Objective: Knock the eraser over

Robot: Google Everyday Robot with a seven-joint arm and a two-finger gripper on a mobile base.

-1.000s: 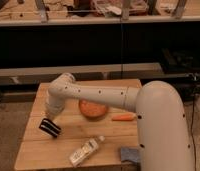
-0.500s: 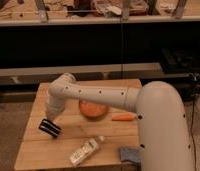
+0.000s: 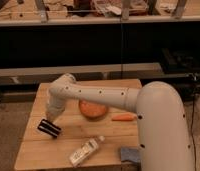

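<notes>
1. Change: a slight turn of the eraser is noted. Against the views of a second and half a second ago, the arm (image 3: 93, 95) and the gripper are found in nearly the same places, but the eraser's left end has moved slightly left.
2. Gripper: it is lowered over the left part of the tabletop (image 3: 33, 152), directly above and at, or just short of, the eraser's upper edge. Whether it is spread or pressed together cannot be told, nor can contact be confirmed.
3. Eraser: it is located near the left edge, about midway between the back and front edges. It is seen as a small black rectangular block with thin pale stripes along its side, set at a slant.
4. Meaning for the task: as only a slight turn of the eraser is recorded, the knock is judged either finished or not yet delivered. Which of these holds cannot be settled from the eraser's pose.
5. Materials and shapes:
   - The tabletop is of pale wooden slats, matt.
   - The arm is of smooth white rounded casing with small dark dots.
   - A plastic bottle (image 3: 86, 151), pale and lying on its side, is near the front edge.
   - A carrot (image 3: 124, 118), slim and orange, is towards the right edge.
   - A round orange-brown object (image 3: 92, 109) is at the centre.
   - A blue-grey soft pad (image 3: 128, 154) is by the front right corner.
</notes>
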